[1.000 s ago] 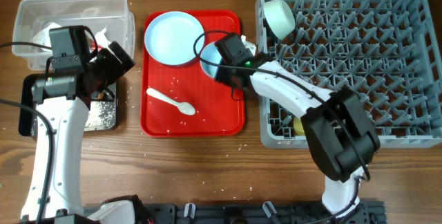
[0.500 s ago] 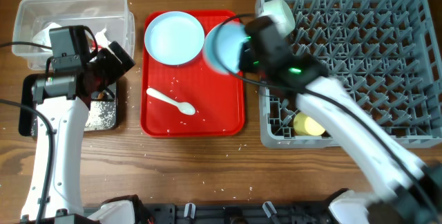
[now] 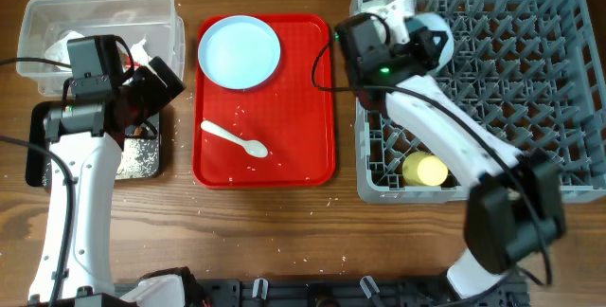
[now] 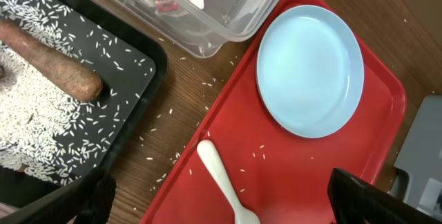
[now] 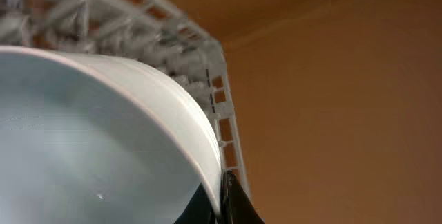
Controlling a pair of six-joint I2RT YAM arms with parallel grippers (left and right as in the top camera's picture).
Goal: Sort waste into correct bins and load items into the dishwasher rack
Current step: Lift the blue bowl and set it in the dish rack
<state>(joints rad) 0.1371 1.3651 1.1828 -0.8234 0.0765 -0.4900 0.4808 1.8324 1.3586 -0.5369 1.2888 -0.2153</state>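
- Right pincer (image 5: 222, 195): clenched on the rim of the pale-blue bowl (image 5: 90, 148). The wrist view shows the rim edge nipped between both fingers.
- Bowl position: held over the far-left corner region of the dishwasher rack (image 3: 530, 70), above the pegs. It looks tipped on edge, not flat. I cannot tell whether it touches the pegs.
- Key relation: the bowl hangs from the pincer toward the rack interior, with the rack wall just behind it. Judgement: the next move is to lower it between peg rows and then let go.
- Obstruction: upright pegs directly beneath. The yellow cup (image 3: 424, 169) lies well apart, near the front edge of the rack.
- Left pincer (image 3: 156, 81): released and empty, over the black tray (image 4: 148, 65), which holds rice grains and the carrot piece (image 4: 48, 61).
- Left to load: the plate (image 3: 239, 51) and spoon (image 3: 235, 139) on the red tray (image 3: 303, 146). The left arm is nearer to both.
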